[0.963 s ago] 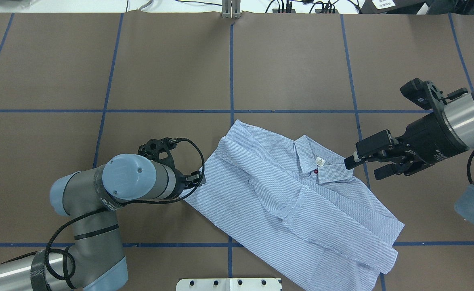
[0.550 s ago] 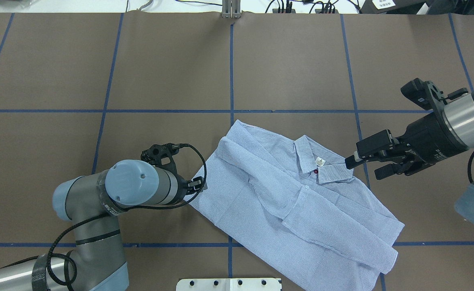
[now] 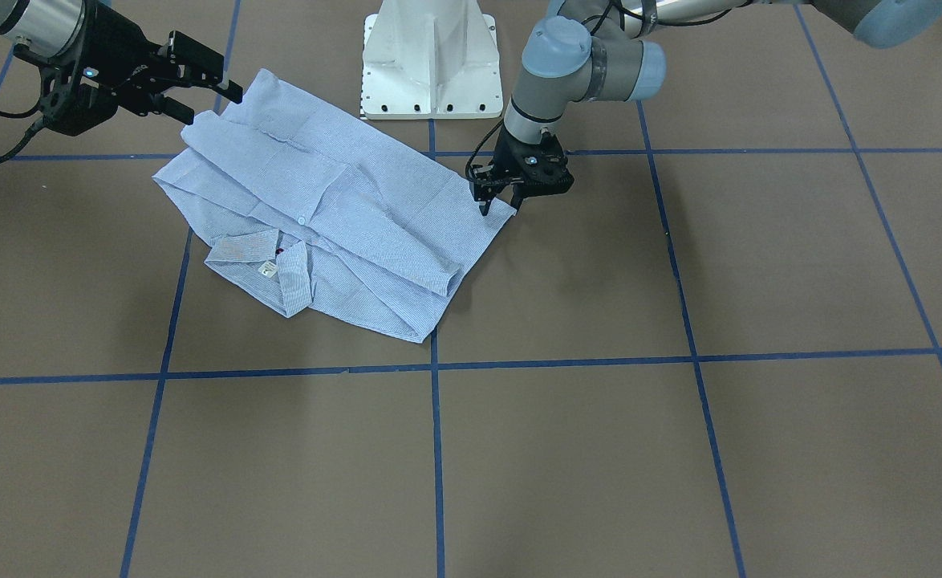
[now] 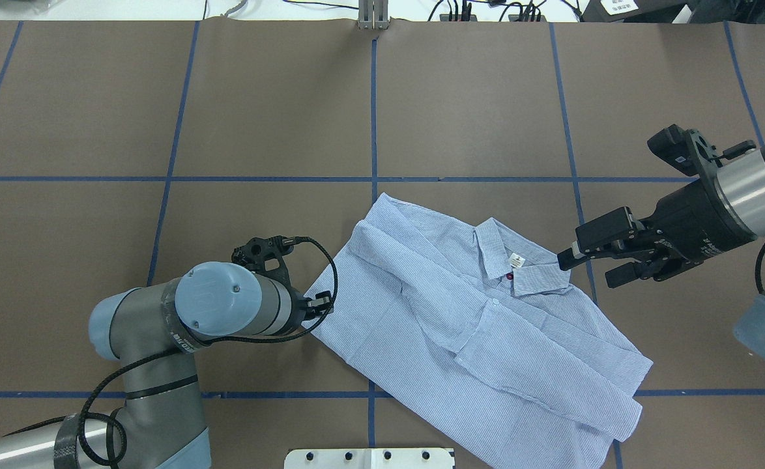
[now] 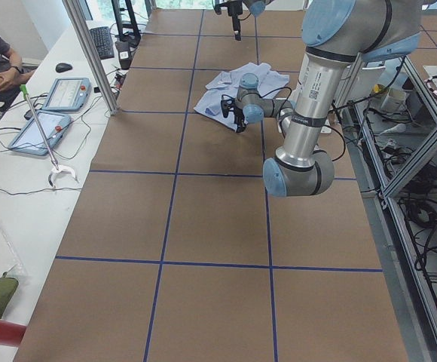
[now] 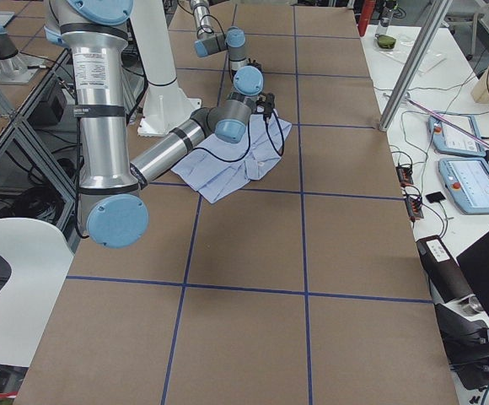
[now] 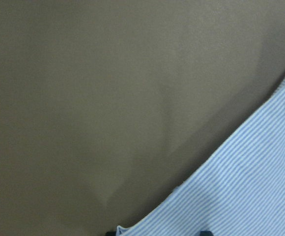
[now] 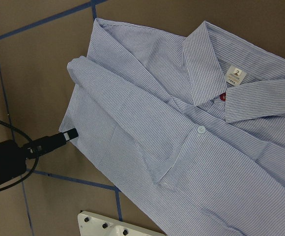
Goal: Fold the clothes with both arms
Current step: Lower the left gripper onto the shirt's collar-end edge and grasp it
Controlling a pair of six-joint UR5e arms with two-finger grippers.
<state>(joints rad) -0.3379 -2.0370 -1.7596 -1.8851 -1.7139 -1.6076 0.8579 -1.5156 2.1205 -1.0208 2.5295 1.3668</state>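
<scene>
Brown gridded table [image 4: 259,98], striped shirt [image 4: 461,312] on it

I have the left arm [image 4: 148,319] folded at the elbow, wrist turned straight down, so the left gripper [image 3: 499,208] points downward with its jaws apart. The right arm [image 4: 747,192] reaches in nearly level, and the right gripper [image 4: 584,271] points down at a slant, jaws likewise parted.
</scene>
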